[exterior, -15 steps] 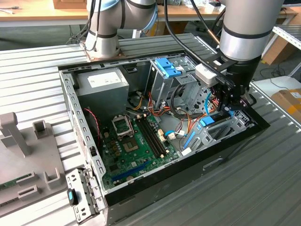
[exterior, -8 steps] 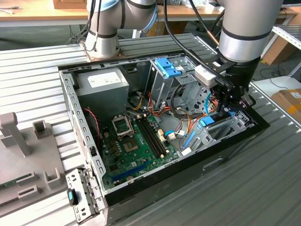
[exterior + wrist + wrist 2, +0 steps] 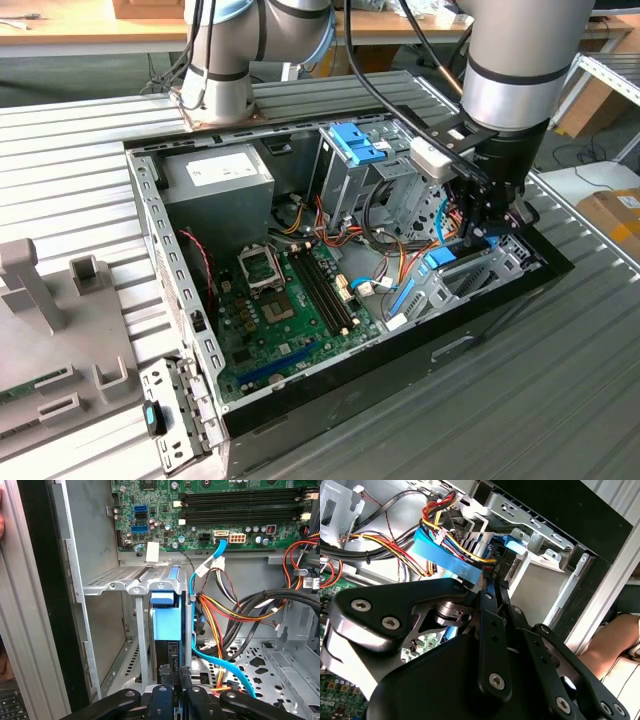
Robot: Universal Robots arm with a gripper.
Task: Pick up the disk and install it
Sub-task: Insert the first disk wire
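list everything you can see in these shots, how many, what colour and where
disk: one, dark with blue rails, standing on edge in the metal bay, under the tool
computer case: one, black and silver, open on the ribbed table
motherboard: one, green, case floor
power supply: one, grey, case's far corner
latch plate: one, light blue, atop the drive cage
cables: several, red, yellow, black, blue, beside the bay
grey fixture: one, exterior view's left
tool: one, black, closed on the disk's edge
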